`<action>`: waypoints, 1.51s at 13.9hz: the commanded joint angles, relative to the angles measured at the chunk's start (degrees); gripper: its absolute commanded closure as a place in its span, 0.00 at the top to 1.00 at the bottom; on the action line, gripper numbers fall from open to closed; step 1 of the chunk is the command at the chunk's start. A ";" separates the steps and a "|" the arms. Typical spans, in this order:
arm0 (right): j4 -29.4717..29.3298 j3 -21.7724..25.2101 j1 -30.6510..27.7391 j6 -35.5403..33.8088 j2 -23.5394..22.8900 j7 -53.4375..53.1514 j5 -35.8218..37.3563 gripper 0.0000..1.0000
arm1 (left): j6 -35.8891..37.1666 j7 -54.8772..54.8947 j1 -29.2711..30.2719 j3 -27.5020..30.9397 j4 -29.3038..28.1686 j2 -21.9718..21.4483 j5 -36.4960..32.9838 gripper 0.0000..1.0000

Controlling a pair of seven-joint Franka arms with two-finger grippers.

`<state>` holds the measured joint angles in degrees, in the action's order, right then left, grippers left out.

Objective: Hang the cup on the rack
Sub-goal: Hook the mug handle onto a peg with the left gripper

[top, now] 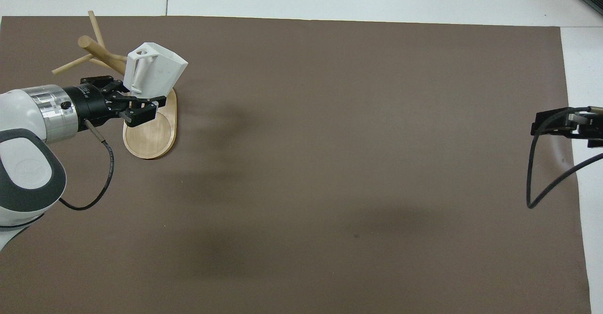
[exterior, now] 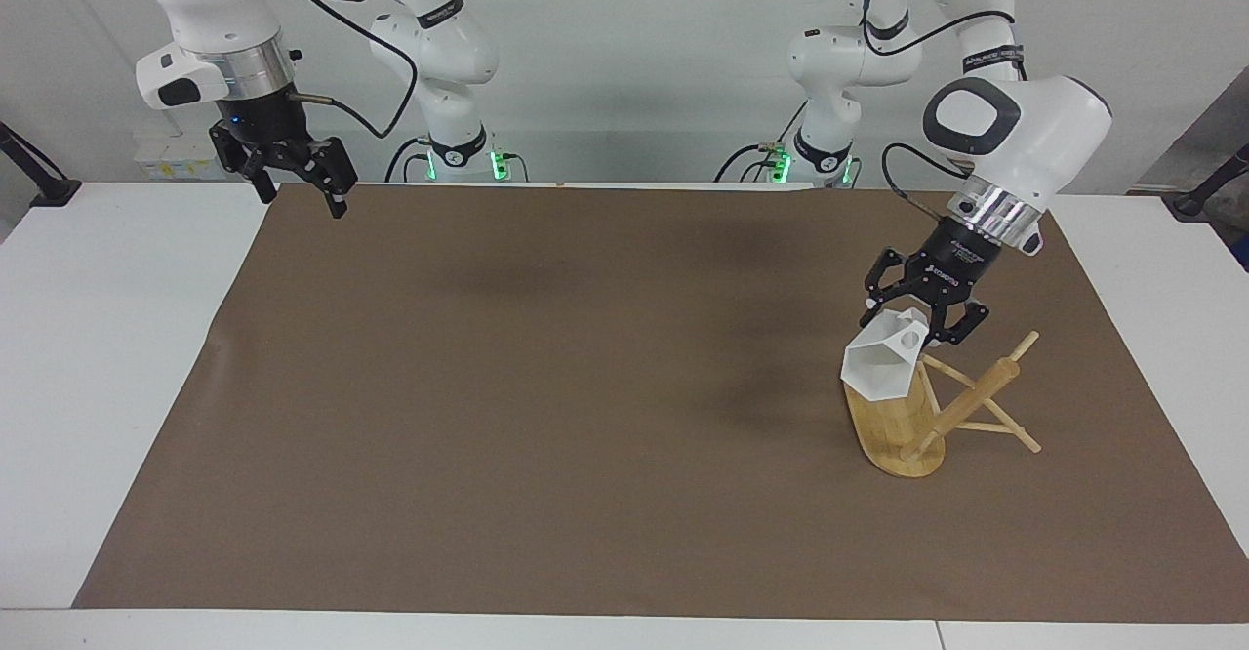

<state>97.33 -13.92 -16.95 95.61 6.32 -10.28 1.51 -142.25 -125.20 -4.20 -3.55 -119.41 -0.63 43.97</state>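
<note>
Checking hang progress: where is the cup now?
The cup is held in the left tool just over the rack base, at the left arm's end of the table.

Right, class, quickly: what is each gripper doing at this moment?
Left gripper: shut on the small white faceted cup, held by its body over the bamboo peg rack.
Right gripper: open, empty, waiting.

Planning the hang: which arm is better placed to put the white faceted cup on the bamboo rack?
Left: its gripper holds the white faceted cup over the tipped bamboo rack. The right gripper waits at the table's other end.
</note>
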 commanded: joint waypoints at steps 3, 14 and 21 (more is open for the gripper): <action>1.29 -0.06 -0.01 -0.68 1.50 1.67 -0.54 1.00 | -3.21 -3.38 -1.16 0.56 -1.26 1.06 -0.38 0.00; 0.85 -0.06 0.34 -3.14 1.58 1.93 -7.57 1.00 | -5.06 -8.91 -0.02 0.73 -1.26 2.30 -0.64 0.00; 1.02 0.12 0.25 -3.93 1.85 1.67 -6.35 1.00 | -4.18 -10.15 1.03 0.73 -0.91 2.30 -0.73 0.02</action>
<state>97.37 -13.97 -16.25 92.38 6.85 -9.89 -4.90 -146.35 -133.99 -3.54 -2.84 -119.88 2.13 43.91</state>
